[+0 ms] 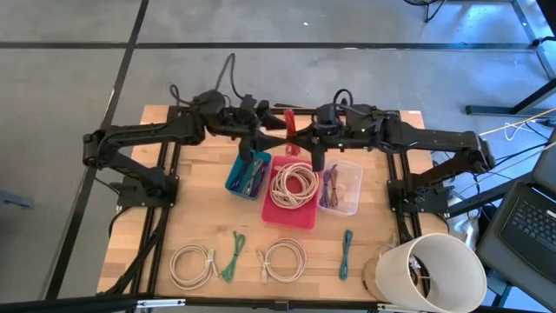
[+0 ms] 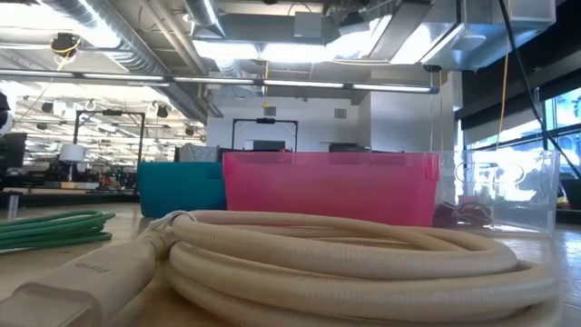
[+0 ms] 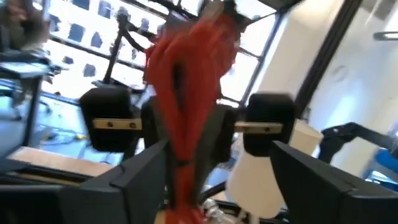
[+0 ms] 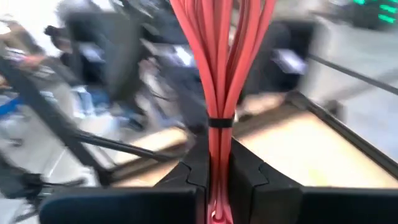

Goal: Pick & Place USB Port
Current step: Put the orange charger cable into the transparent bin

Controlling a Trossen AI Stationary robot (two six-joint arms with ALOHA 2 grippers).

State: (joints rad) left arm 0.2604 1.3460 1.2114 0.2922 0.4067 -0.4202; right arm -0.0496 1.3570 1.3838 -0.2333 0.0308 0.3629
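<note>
A red cable bundle (image 1: pixel 288 126), bound by a black tie (image 4: pixel 219 122), hangs in the air over the far middle of the table. My right gripper (image 4: pixel 219 180) is shut on it. My left gripper (image 3: pixel 217 152) faces it from the table's left and is open. Its two fingers stand on either side of the bundle (image 3: pixel 186 93), and no touch shows. In the high view both grippers, left (image 1: pixel 265 132) and right (image 1: pixel 301 139), meet above the bins. My right gripper pinches the red bundle between its two fingers (image 4: pixel 249 174), just below the black tie (image 4: pixel 217 146). It comes roughly level from the table's right. The bundle stands upright, its loops rising above the fingers (image 3: pixel 193 56), lifted clear of the bins.
Below the grippers stand a teal bin (image 1: pixel 249 172), a pink bin (image 1: pixel 306 217) with a cream coil, and a clear bin (image 1: pixel 352 198). Near the front edge lie cream coils (image 1: pixel 193 265) (image 1: pixel 284 259) and green cables (image 1: pixel 233 255) (image 1: pixel 347 252). A white bucket (image 1: pixel 434 274) lies at the near right.
</note>
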